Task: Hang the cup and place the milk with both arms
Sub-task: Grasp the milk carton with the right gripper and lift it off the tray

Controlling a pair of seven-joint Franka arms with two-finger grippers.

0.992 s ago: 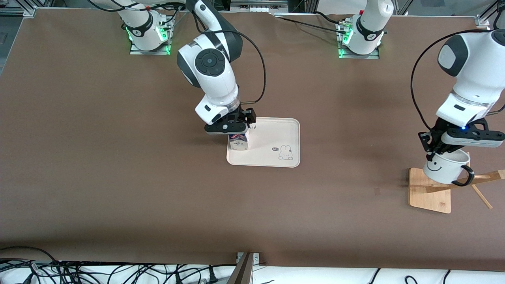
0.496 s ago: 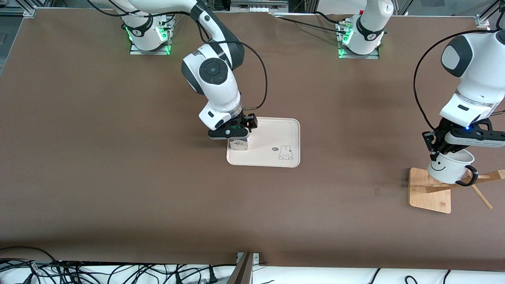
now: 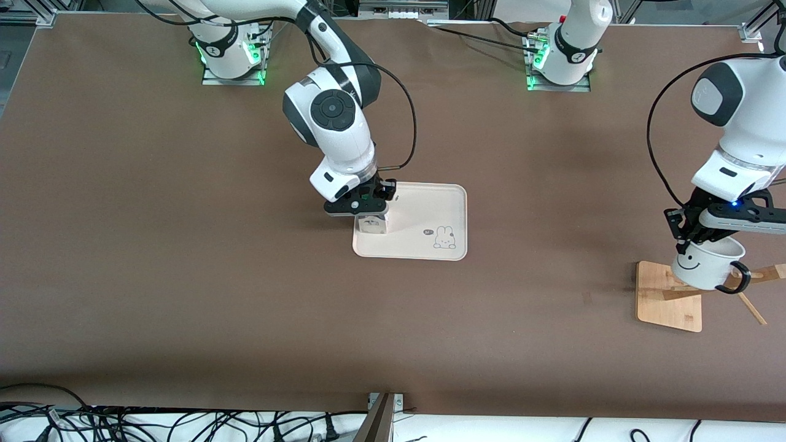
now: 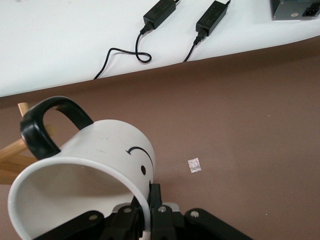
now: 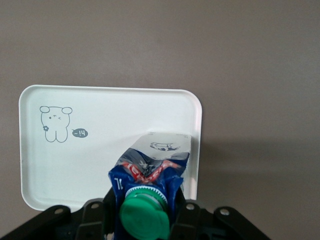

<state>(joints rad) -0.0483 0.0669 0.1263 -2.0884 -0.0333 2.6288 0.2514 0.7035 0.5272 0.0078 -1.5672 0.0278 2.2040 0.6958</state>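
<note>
The milk [image 3: 373, 225] stands upright on a white tray [image 3: 430, 209], at the tray's corner toward the right arm's end. My right gripper [image 3: 367, 212] is down over it. In the right wrist view its fingers [image 5: 182, 202] press both sides of the blue top of the milk [image 5: 155, 167], below the green cap [image 5: 142, 215]. My left gripper [image 3: 684, 245] is shut on the rim of the cup [image 3: 706, 264], which hangs tilted over a wooden rack [image 3: 666, 304]. The cup's black handle [image 4: 37, 127] sits by a wooden peg [image 4: 12, 150].
The tray [image 5: 100, 145] has a rabbit drawing on its bare part. The rack's slanted pegs [image 3: 764, 273] stick out toward the left arm's end of the table. Cables and power bricks [image 4: 160, 12] lie on a white surface past the table edge.
My right gripper came down over the milk and closed on its top. My left gripper carried the cup a little toward the left arm's end of the table, along the rack's peg.
</note>
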